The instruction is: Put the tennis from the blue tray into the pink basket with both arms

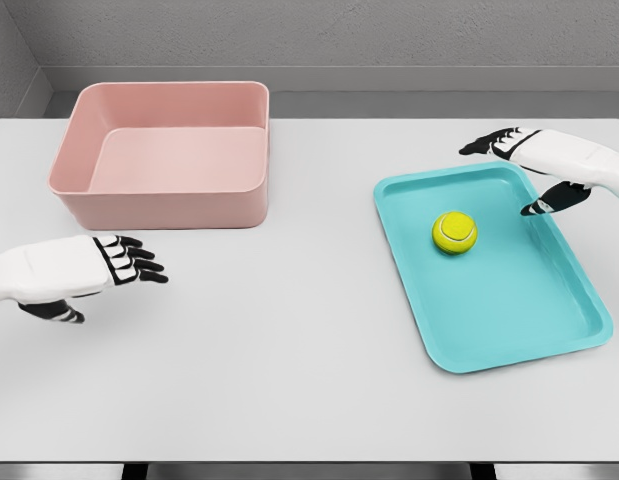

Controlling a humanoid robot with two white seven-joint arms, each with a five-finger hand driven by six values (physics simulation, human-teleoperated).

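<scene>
The white desk (289,360) fills almost the whole frame, its far edge meeting a grey wall at the top and its near edge running along the bottom. A wide bare stretch of desk lies across the middle and lower left, between the two containers.

The pink basket (159,195) sits in the upper left, open at the top, its left wall close to the desk's left edge. The blue tray (549,310) lies at the right, turned slightly askew, its lower right corner close to the frame's right edge. The two are well apart.

The left hand (74,270) hovers at the left edge of the frame, below the basket's near wall, fingers (139,262) released and stretched toward the centre, holding nothing. The right hand (554,165) reaches in from the upper right over the tray's far right corner, fingers loosely spread, thumb pointing down toward the tray rim, grasping nothing.

The tennis ball (455,232) rests in the tray's upper half, just left of the right hand and untouched.
</scene>
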